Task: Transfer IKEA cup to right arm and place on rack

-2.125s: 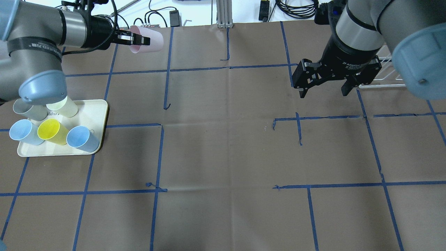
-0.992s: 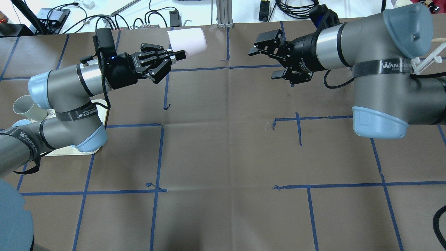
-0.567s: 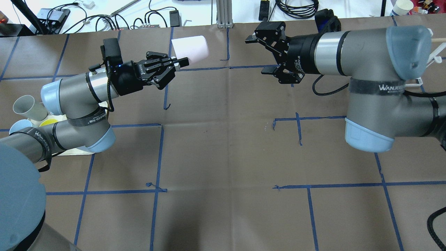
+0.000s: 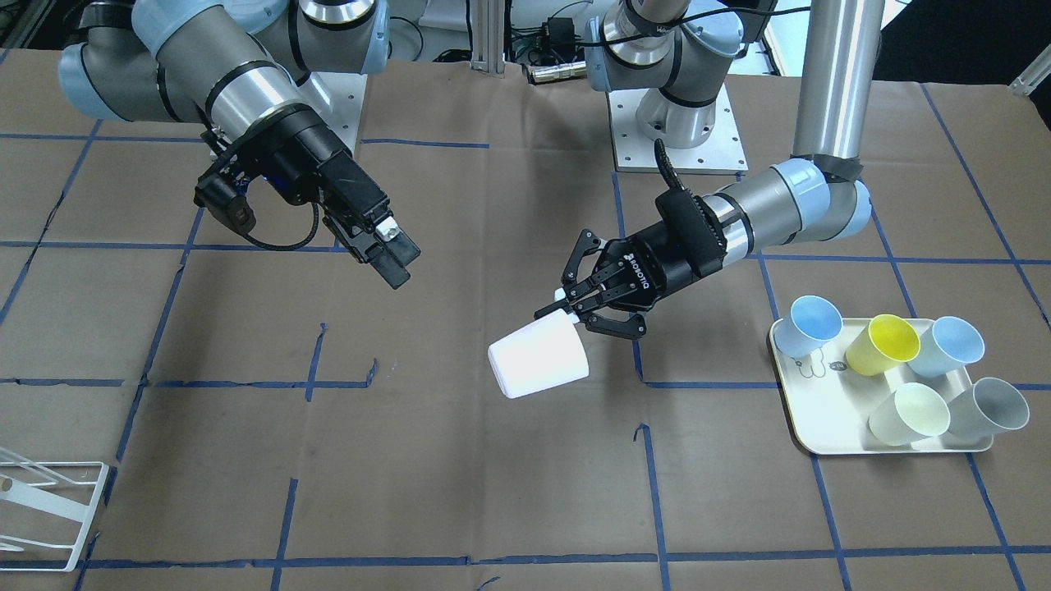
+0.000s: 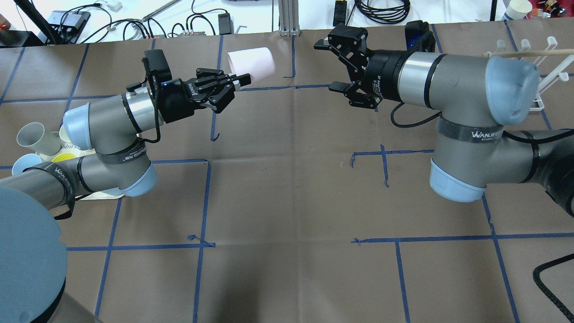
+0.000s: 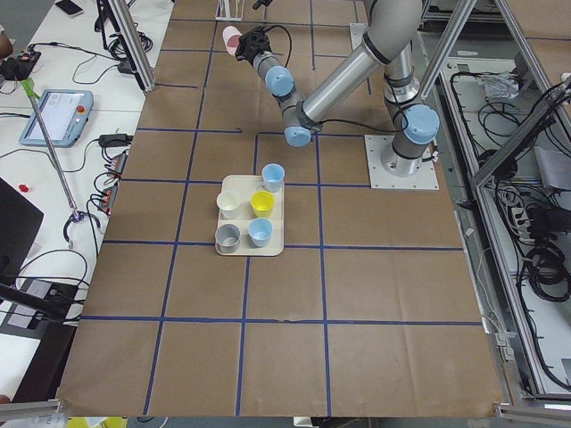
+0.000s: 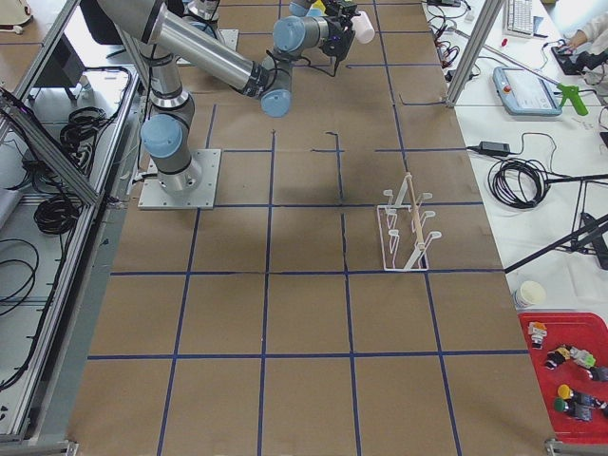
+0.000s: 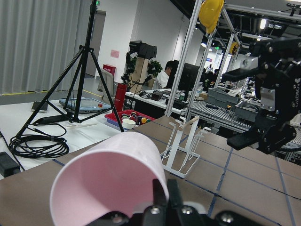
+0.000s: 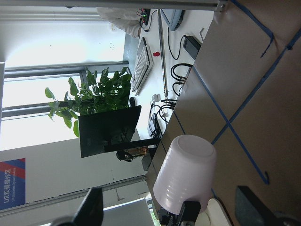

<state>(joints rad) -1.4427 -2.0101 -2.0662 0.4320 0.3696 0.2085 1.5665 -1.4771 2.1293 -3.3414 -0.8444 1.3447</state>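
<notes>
The pink cup hangs on its side in the air above the far part of the worktop, touching nothing but the left pincer. That pincer is clenched on the cup's rim, with one finger inside the mouth and one outside. The closed base points across at the right pincer. The right pincer is released, its jaws spread wide and facing the base. It stands near the cup with a clear gap between them, and roughly level with it as far as the wrist view shows.

You are on the hand-over approach. Bring the right pincer in along the cup's long axis so its fingers straddle the base end. Go far enough up the body for a firm hold, and stay clear of the left fingers at the rim. The wall tapers and looks thin, so a tip-only grip may slide off; close gently and squarely. Let the left pincer release only once the right one holds. The rack stands well apart on the right side.
</notes>
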